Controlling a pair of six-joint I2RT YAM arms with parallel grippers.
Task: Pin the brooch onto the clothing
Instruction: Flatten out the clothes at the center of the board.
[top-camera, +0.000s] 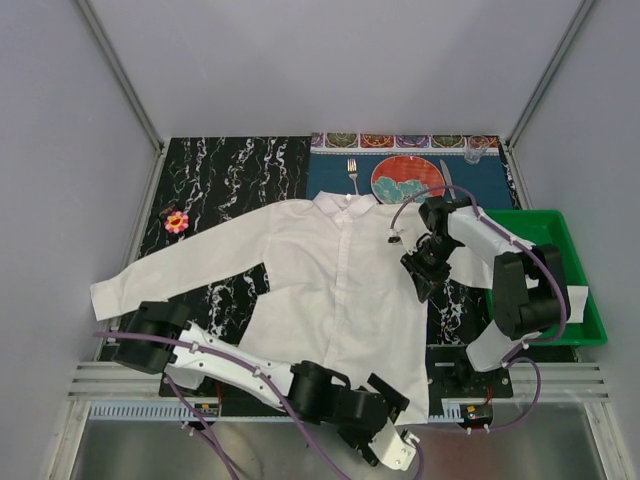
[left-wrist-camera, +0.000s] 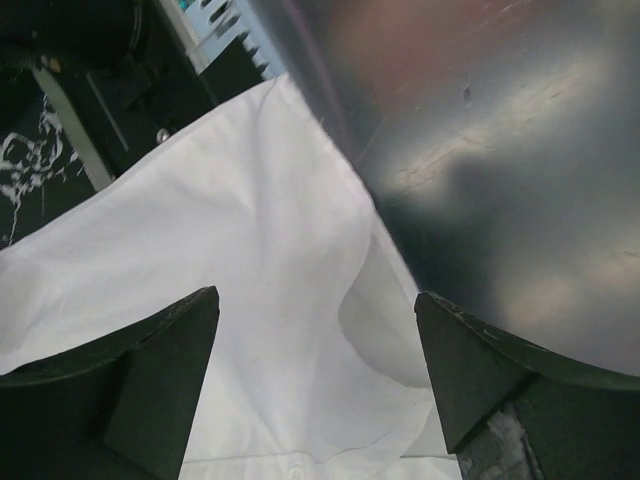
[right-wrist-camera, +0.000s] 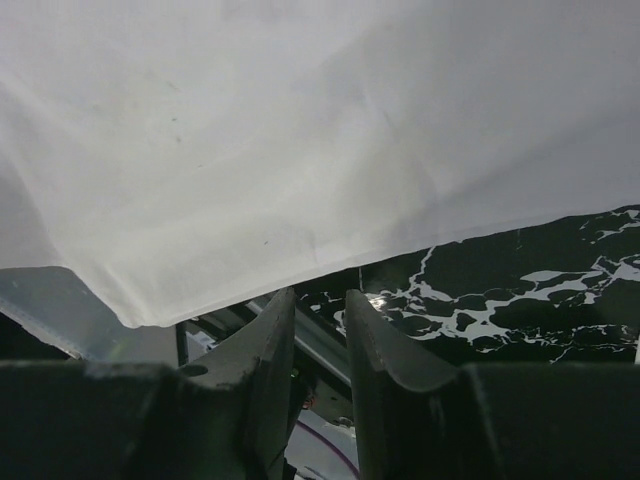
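Top external view: a white shirt (top-camera: 330, 290) lies spread flat, front up, on a black mat (top-camera: 240, 170) veined in white. The mat sits inside a booth of plain grey walls (top-camera: 330, 60) with metal rails along the near edge. Behind the collar, a teal placemat (top-camera: 490, 185) carries a red-and-teal plate (top-camera: 400, 180) and a fork (top-camera: 352, 176). A green tray (top-camera: 575, 310) stands at the right. The brooch (top-camera: 176, 222) rests on the bare mat beyond the shirt's left sleeve, clear of the cloth and of both arms.

Left wrist view: the left gripper (left-wrist-camera: 318, 300) hangs over the shirt near its hem, fingers spread wide with nothing between them.

Right wrist view: the right gripper (right-wrist-camera: 320, 300) sits at the shirt's right edge, its jaws drawn close with only a narrow slit between. Whether they nip the fabric cannot be told.
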